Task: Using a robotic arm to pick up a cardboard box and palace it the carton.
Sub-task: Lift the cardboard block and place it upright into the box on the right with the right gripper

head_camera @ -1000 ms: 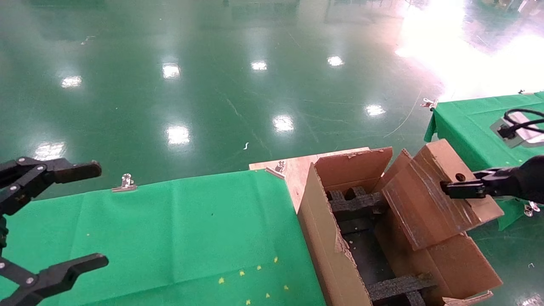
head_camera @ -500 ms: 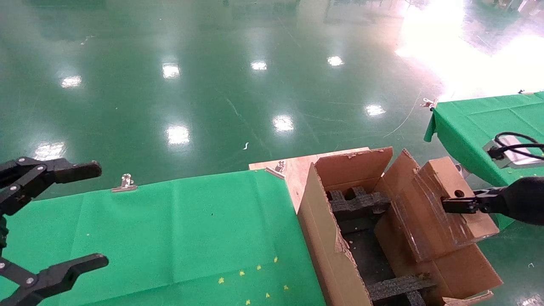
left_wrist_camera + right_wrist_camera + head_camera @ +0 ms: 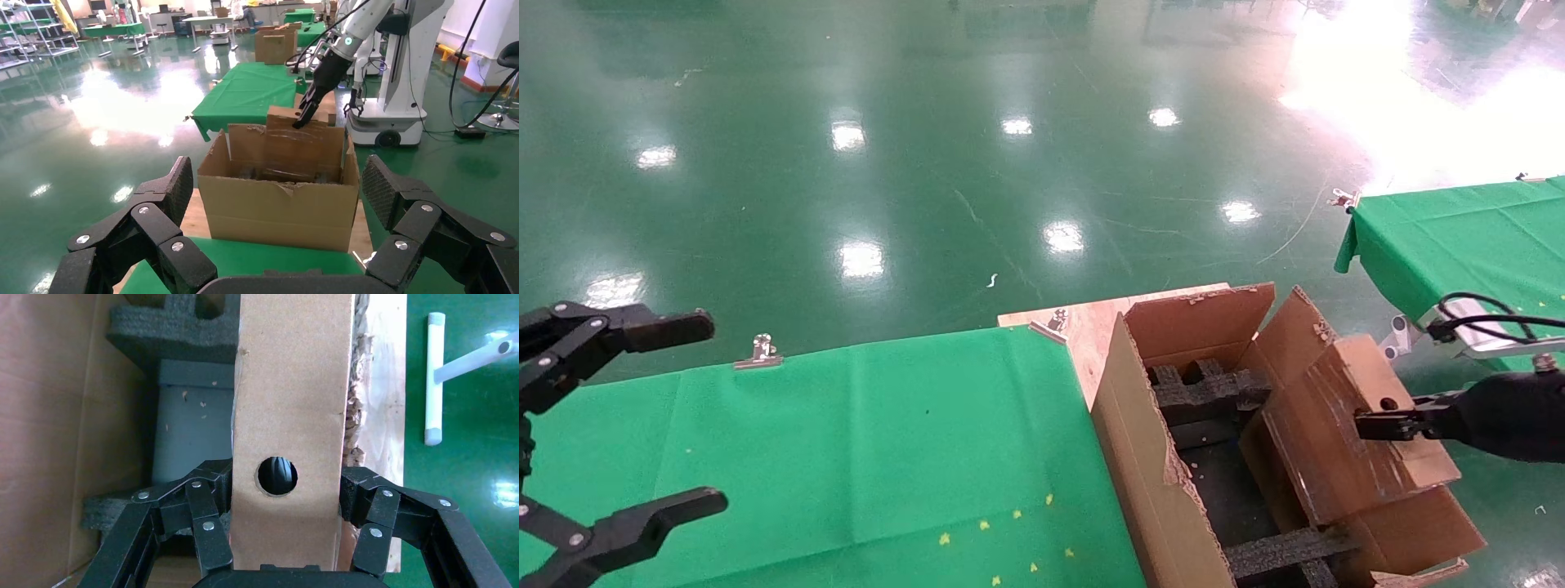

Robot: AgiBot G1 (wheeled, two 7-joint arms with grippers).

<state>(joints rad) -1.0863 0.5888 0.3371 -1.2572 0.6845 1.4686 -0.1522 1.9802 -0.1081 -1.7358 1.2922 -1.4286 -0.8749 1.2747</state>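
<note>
My right gripper (image 3: 1369, 425) is shut on the small taped cardboard box (image 3: 1336, 433), gripping the two sides of its narrow face with the round hole. The box hangs tilted, its lower part inside the right half of the large brown carton (image 3: 1136, 433), above the black foam inserts (image 3: 1205, 388). In the right wrist view the fingers (image 3: 208, 508) clamp the box (image 3: 291, 398) from both sides, with foam (image 3: 177, 331) beneath. In the left wrist view the white robotic arm (image 3: 361, 24) holds the box (image 3: 300, 147) over the carton (image 3: 278, 211). My left gripper (image 3: 641, 416) is open and empty at the far left.
The carton stands on a wooden board (image 3: 1091, 322) beside the green-cloth table (image 3: 846, 441), which has metal clips (image 3: 761, 351) at its edge. A second green table (image 3: 1459, 229) stands at the right. The carton's flaps (image 3: 1197, 314) stand up ragged. Shiny green floor lies beyond.
My right gripper has carried the box downward and slightly toward me, lower into the carton. The left arm has not moved.
</note>
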